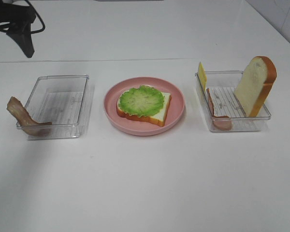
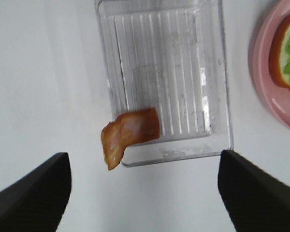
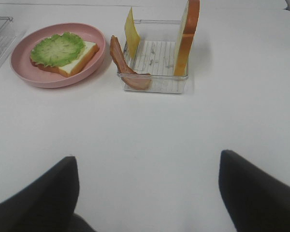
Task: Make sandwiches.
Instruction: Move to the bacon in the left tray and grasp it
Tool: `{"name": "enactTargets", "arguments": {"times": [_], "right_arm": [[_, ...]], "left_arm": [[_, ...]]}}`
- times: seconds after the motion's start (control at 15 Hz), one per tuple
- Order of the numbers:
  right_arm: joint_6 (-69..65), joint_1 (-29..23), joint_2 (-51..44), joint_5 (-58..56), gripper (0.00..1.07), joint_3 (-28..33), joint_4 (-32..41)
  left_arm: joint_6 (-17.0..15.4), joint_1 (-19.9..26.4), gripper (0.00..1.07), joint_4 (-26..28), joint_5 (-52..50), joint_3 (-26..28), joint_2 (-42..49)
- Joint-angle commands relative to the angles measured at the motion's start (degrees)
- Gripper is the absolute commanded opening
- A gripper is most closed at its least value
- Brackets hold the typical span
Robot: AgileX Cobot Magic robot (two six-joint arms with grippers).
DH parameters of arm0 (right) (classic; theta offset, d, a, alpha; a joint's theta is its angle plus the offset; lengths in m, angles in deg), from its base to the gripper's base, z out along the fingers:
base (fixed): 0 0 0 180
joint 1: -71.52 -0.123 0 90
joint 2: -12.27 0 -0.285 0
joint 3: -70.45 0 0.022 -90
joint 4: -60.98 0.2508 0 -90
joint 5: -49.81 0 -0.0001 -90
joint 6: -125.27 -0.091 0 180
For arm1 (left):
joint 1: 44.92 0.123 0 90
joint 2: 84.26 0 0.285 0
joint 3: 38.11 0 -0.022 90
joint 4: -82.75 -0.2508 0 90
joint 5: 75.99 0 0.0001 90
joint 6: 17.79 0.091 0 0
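Sandwich assembly, early stage; all positions are given from the round pink plate (image 1: 176, 104).

Left gripper (image 2: 142, 155): jaws spread wide with nothing between them, looking down on the area left of the plate.

Brown bacon strip (image 1: 28, 118): left of the plate, draped over the outer wall of a clear ribbed plastic tray (image 1: 58, 104). One end lies inside and the other outside. The overhang probably leaves a free edge for pinching.

On the plate, a white bread slice with orange-brown crust (image 1: 160, 116) lies flat under a frilly green lettuce leaf (image 1: 141, 100). This is the sandwich base, so the stack is judged barely begun.

Right of the plate, a second clear tray (image 1: 261, 117) holds three pieces:
- a thin yellow cheese square (image 1: 201, 73), leaning on the wall nearest the plate;
- a pinkish-brown meat slice (image 1: 216, 112), slumped along the same wall;
- a second bread slice (image 1: 255, 84), propped upright on the side farthest from the plate.

Standing pieces likely offer edges that a pinch can reach.

Right gripper (image 3: 147, 157): jaws parted and empty, well apart from that tray.

The bacon is judged the likely next layer, since the left gripper faces it.
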Motion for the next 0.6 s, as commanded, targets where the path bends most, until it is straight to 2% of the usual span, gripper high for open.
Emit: {"name": "enactTargets", "arguments": {"times": [0.07,0.2,0.47,0.53,0.6], "right_arm": [[0.23,0.34,-0.86,0.40,0.76,0.11,0.17],[0.23,0.34,-0.86,0.40,0.76,0.11,0.17],[0.23,0.34,-0.86,0.40,0.76,0.11,0.17],[0.23,0.34,-0.86,0.40,0.76,0.11,0.17],[0.23,0.34,-0.86,0.40,0.76,0.11,0.17]], "left_arm": [[-0.63,1.03,0.78,-1.26,3.27,-5.84,2.06],[-2.06,1.03,0.78,-2.98,0.34,-11.17,3.15],[-3.78,1.03,0.76,-2.92,-7.62,-17.93,2.81],[-3.84,1.03,0.76,-2.86,-13.58,-20.91,2.75],[-3.84,1.03,0.76,-2.86,-14.73,-20.97,2.23]]}}
